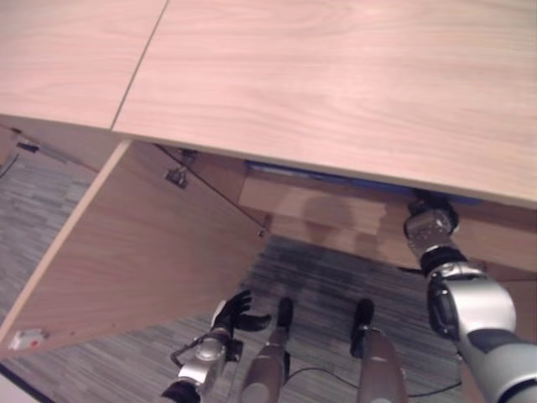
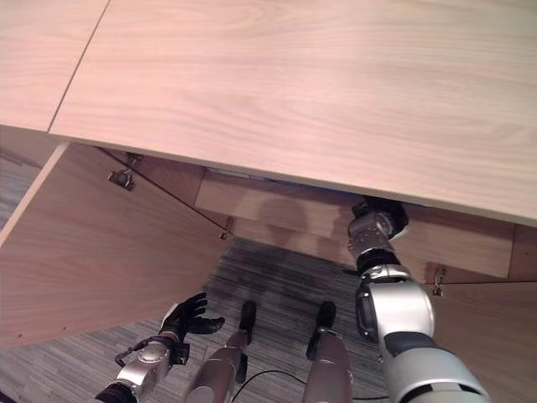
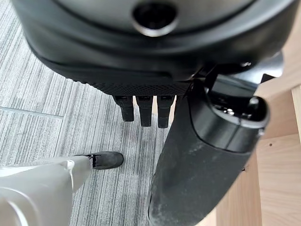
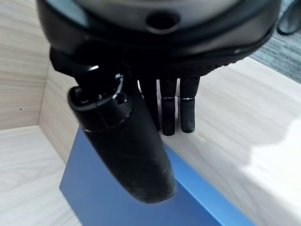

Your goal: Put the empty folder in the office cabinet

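Note:
The blue folder [image 4: 113,202] lies inside the wooden cabinet, against a pale inner panel [image 4: 244,141]. From the head camera it shows as a thin blue strip [image 1: 336,175] under the cabinet top [image 1: 336,84]. My right hand [image 4: 127,150] reaches in under the top. Its thumb stretches out over the folder and its fingers [image 4: 187,113] are straight above the pale panel, open and holding nothing. My left hand [image 1: 233,315] hangs low beside the open door, fingers relaxed and empty.
The cabinet's left door [image 1: 143,252] stands swung wide open toward me, with a hinge [image 1: 176,176] at its inner edge. Grey striped carpet [image 1: 336,277] covers the floor in front of the cabinet. The wide wooden top overhangs the opening.

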